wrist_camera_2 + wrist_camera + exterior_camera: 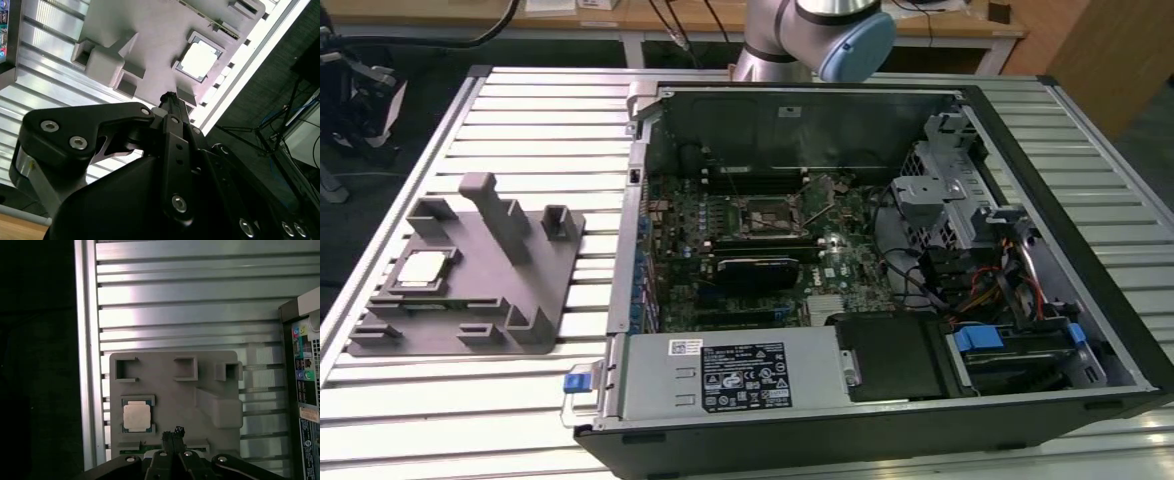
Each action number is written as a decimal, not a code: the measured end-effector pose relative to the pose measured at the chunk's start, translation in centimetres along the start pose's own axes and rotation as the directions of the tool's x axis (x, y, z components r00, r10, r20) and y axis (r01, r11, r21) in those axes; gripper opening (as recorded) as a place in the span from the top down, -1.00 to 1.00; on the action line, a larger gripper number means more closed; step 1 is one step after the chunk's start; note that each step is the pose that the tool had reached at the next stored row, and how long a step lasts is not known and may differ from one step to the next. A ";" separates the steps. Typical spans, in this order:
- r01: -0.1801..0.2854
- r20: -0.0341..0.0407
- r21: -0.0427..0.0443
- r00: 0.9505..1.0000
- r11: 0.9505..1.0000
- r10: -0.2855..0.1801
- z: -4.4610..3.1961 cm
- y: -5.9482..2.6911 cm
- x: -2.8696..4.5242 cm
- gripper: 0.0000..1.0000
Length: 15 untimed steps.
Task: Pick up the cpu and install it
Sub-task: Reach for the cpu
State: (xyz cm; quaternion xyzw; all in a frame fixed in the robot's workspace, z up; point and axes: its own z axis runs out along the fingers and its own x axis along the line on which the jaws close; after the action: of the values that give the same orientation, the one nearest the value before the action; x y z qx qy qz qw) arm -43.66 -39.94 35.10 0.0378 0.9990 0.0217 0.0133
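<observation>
1. The black two-finger gripper [172, 432] is seen in the first wrist view with its fingertips pressed together and nothing pinched. It is judged to be held above the grey plastic holder block [170, 390], clear of it.
2. The small flat square cpu with a silvery metal top [137, 416] is seated flat in a recess of the holder block. It is near the fingertips but offset sideways, toward the edge of the ribbed aluminium table [175, 290] and away from the open black computer case [302, 370].
3. No long axis is offered by the square chip. Its edges are lined up with the holder block's edges.
4. The dark square socket [765, 215] is found inside the computer case, well apart from the cpu, toward the exterior view's right.
</observation>
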 end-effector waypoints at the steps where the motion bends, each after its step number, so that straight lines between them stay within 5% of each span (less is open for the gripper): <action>1: 0.000 0.000 0.000 1.000 1.000 0.000 0.11 -0.03 0.06 0.79; 15: 0.000 0.000 0.000 1.000 1.000 0.000 1.99 -0.63 0.97 0.79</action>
State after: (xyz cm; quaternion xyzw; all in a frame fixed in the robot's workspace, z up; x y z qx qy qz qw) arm -44.62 -40.41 33.06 0.0379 0.9990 0.0217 0.0133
